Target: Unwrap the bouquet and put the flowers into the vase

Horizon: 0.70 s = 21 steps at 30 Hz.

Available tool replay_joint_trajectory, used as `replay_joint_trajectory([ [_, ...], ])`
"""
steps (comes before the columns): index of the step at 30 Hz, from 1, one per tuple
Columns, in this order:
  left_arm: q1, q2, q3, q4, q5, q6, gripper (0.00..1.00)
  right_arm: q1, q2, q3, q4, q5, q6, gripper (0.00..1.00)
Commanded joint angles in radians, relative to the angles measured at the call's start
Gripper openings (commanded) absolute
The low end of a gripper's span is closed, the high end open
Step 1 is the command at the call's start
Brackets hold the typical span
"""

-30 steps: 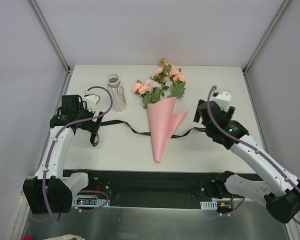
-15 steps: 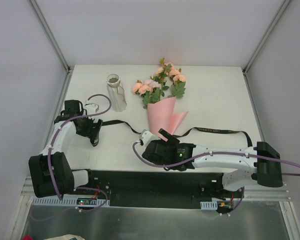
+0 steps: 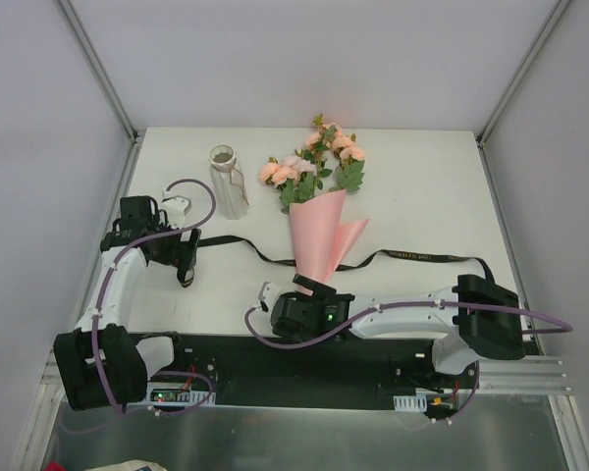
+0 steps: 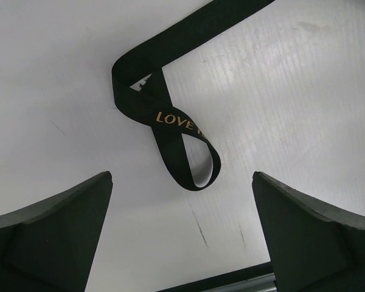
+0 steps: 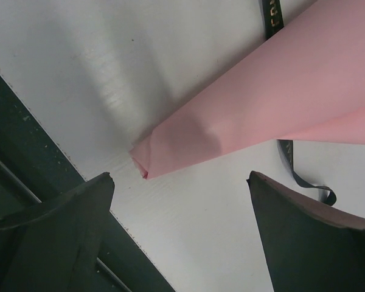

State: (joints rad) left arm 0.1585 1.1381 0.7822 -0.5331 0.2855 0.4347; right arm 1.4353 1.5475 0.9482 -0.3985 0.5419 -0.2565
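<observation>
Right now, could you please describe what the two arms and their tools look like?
Both arms have white links and black joints: the left arm and the right arm. A purple cable loops along each. The left tool and the right tool each have two dark, wedge-shaped fingers.

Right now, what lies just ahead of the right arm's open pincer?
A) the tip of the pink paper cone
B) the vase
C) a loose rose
A: in the right wrist view, the tip of the pink paper cone lies just beyond the right pincer, untouched.
</observation>
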Motion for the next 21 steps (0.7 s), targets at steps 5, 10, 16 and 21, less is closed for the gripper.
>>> replay_joint_trajectory([
  [5, 0.004, -0.069, 0.069, -0.067, 0.075, -0.036, 0.99, 0.005, 0.043, -0.022, 0.056, 0.067, -0.017, 0.96],
  [10, 0.006, -0.069, 0.048, -0.067, 0.084, -0.034, 0.99, 0.005, 0.062, -0.029, 0.096, 0.116, -0.015, 0.96],
  [16, 0.004, -0.078, 0.017, -0.068, 0.084, -0.028, 0.99, 0.002, 0.088, -0.043, 0.130, 0.179, -0.017, 0.99],
  [21, 0.006, -0.084, 0.003, -0.067, 0.093, -0.021, 0.99, -0.003, 0.097, -0.051, 0.153, 0.216, -0.012, 0.95],
])
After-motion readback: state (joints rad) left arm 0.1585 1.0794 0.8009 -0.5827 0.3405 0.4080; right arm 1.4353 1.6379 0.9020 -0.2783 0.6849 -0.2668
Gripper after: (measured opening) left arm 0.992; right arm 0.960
